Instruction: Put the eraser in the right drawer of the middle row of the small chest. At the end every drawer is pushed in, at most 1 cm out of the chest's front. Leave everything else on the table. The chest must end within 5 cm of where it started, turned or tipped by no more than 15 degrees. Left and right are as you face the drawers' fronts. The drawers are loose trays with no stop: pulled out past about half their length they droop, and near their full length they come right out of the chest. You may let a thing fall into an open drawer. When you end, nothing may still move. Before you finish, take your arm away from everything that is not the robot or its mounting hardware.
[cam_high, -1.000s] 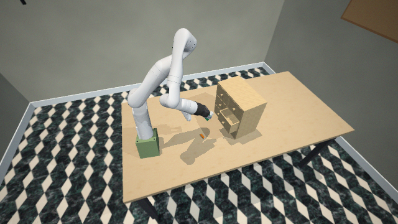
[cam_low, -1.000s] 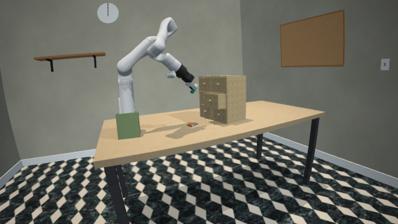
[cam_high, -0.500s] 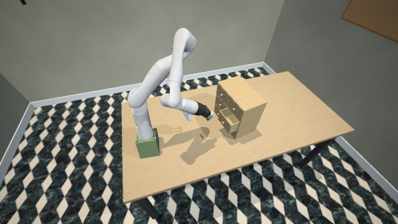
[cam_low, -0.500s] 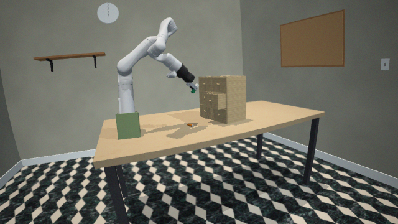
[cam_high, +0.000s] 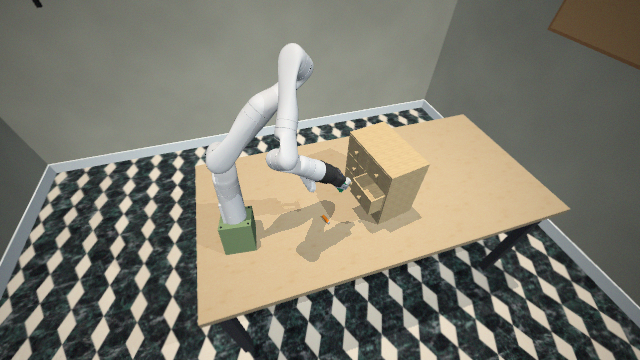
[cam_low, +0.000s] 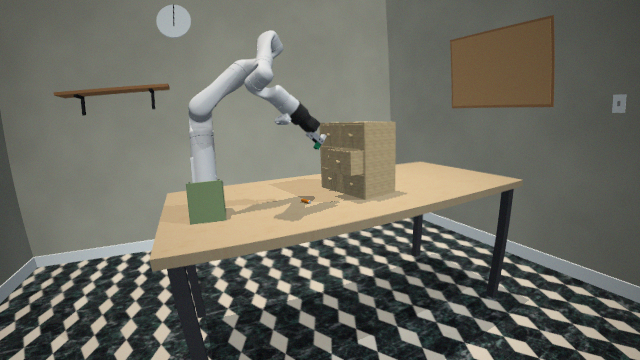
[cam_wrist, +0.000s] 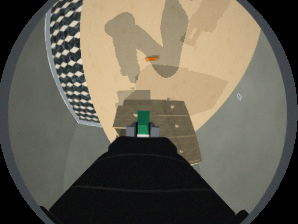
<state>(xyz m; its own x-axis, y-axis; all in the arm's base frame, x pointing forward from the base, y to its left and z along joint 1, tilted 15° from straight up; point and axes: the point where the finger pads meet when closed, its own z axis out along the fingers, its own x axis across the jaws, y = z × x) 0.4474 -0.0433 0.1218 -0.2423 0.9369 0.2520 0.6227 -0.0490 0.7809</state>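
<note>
My gripper (cam_high: 345, 185) (cam_low: 318, 141) (cam_wrist: 143, 127) is shut on the green eraser (cam_high: 342, 189) (cam_low: 317, 146) (cam_wrist: 143, 119), which has a white part at the fingers. It holds the eraser in the air just in front of the chest (cam_high: 406, 192) (cam_low: 381, 160) (cam_wrist: 187, 134), above the level of the middle row's open tray. The right drawer of the middle row (cam_high: 366, 199) (cam_low: 338, 161) is pulled well out, and its inside shows bare in the top view. In the wrist view the eraser and fingers cover part of the chest front. The other drawers look pushed in.
A small orange thing (cam_high: 325, 219) (cam_low: 305, 201) (cam_wrist: 152, 59) lies on the table (cam_high: 280, 280) (cam_low: 240, 235) in front of the chest. The arm's green base block (cam_high: 239, 238) (cam_low: 206, 202) stands at the table's other end. Arm shadows lie across the table.
</note>
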